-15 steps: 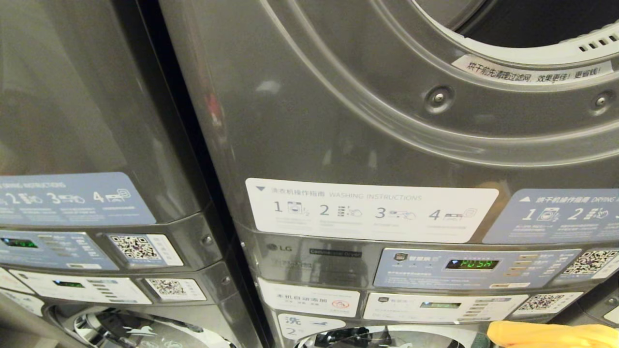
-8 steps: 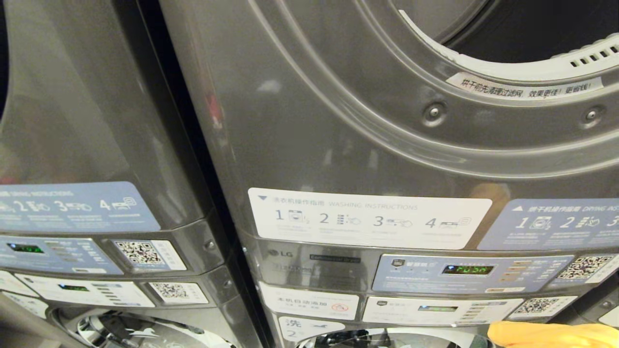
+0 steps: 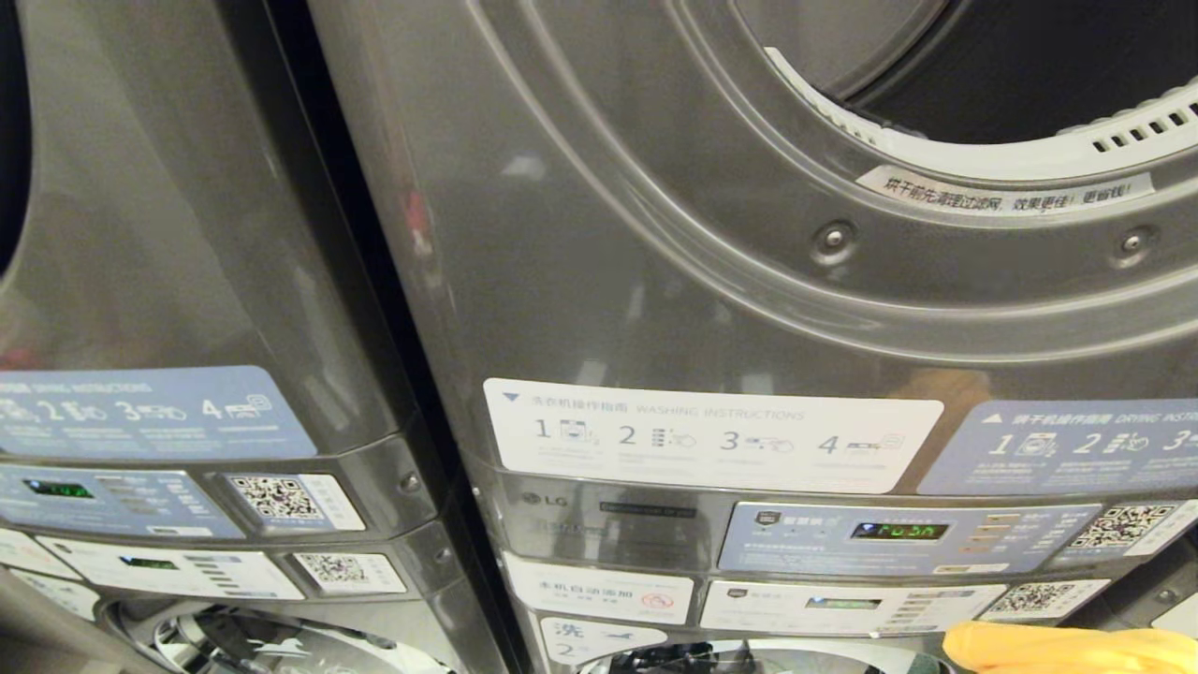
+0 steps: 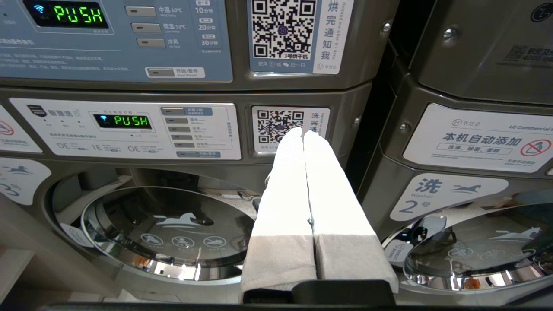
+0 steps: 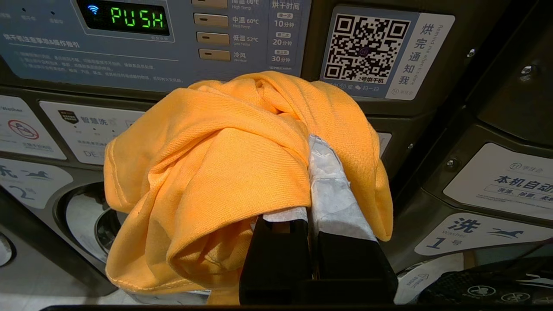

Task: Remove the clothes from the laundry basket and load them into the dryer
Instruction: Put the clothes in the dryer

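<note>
Upward tilts the head camera, showing more of the dryer opening, while the right end effector stays clenched on the orange garment and the left end effector is pressed closed, empty.

Bright indoor light, soft glare on dryer front, pics sharp, slight blur on small print
</note>
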Available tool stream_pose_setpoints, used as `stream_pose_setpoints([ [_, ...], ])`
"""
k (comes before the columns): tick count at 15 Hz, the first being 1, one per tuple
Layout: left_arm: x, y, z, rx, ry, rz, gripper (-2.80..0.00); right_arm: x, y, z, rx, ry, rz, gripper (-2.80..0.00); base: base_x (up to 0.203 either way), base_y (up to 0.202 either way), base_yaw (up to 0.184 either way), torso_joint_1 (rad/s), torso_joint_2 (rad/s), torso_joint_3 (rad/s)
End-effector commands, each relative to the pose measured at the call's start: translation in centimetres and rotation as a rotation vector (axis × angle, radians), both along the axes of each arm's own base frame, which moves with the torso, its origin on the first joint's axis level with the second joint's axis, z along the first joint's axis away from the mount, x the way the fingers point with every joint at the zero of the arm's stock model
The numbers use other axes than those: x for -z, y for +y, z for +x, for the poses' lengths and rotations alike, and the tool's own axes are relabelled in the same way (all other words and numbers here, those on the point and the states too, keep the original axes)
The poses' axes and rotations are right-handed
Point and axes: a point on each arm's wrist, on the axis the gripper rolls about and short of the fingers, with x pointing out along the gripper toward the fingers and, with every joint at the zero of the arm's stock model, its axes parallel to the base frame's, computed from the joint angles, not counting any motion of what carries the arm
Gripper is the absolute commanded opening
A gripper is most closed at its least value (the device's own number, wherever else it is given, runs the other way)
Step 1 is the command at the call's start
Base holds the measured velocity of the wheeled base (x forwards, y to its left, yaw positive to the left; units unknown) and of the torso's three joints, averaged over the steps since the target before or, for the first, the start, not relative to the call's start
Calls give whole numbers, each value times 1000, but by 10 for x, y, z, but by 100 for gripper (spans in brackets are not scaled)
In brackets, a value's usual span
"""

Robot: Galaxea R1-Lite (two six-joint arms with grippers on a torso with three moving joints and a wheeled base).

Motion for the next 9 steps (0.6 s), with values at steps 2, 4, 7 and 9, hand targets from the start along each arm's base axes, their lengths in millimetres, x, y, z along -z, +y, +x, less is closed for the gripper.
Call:
stream_pose_setpoints([
  [2,0,0,0,0,-2,1,-280,0,0,0,0,1,-4,-280,0,0,0,79,-143,-79],
  [4,0,0,0,0,-2,0,-280,0,0,0,0,-1,-1,-280,0,0,0,68,-115,-66],
  [7,0,0,0,-1,-1,-2,-280,0,0,0,-6,1,-9,-280,0,0,0,63,-126,-69],
  [9,0,0,0,-1,-1,-2,-280,0,0,0,-6,1,-13,-280,0,0,0,70,-132,-70],
])
